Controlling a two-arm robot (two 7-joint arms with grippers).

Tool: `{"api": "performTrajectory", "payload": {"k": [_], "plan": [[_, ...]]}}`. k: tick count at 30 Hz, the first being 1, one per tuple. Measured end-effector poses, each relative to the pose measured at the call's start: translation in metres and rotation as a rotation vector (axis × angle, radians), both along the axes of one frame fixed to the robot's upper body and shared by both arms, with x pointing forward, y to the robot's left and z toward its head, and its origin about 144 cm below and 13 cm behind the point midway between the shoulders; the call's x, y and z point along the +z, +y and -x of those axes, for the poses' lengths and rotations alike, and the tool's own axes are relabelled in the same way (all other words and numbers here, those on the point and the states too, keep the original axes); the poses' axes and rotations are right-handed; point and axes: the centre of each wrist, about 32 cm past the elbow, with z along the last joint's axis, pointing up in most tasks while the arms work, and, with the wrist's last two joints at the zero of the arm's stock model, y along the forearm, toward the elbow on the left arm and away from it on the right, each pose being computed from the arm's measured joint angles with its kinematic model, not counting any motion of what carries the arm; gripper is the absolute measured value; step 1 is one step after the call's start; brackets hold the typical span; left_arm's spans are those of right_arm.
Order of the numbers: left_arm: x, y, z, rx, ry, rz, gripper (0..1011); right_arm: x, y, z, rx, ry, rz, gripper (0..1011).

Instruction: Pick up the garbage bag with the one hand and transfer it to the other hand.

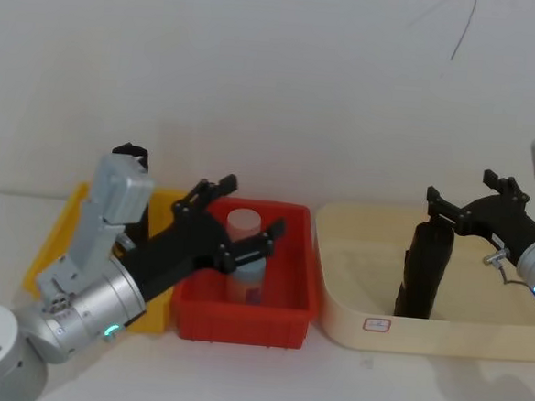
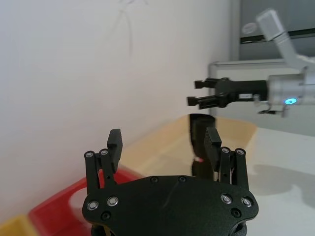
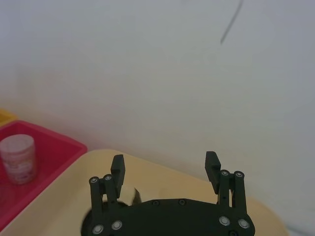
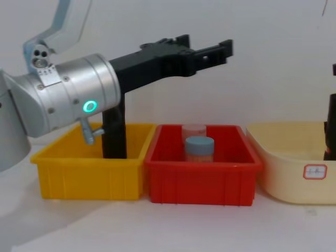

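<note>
The garbage bag is a tall black roll standing upright in the beige tub. Its small red label shows in the left wrist view, and the roll appears at the chest view's right edge. My right gripper, with the blue ring, hovers open just above the roll's top, not touching it. My left gripper, with the green ring, stands open in the air over the red bin, well left of the bag.
A second black roll stands in the yellow bin behind my left arm. The red bin holds a clear cup and a blue-lidded jar. The three containers sit in a row against a white wall.
</note>
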Motion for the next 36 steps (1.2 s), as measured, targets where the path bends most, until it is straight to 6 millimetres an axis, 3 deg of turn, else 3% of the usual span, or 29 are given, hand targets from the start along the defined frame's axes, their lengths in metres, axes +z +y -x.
{"api": "performTrajectory", "payload": {"k": [18,27,36], "plan": [[-0.012,0.053,0.013,0.257,0.001,0.022,1003,0.018,0.035,-0.003,0.214,0.002,0.060,1001],[-0.021,0.079,0.020,0.373,0.020,0.022,1003,0.015,0.065,-0.003,0.351,0.023,0.037,1001],[-0.028,0.090,0.022,0.418,0.046,0.012,1003,0.006,0.093,0.000,0.450,0.058,-0.001,1001]]}}
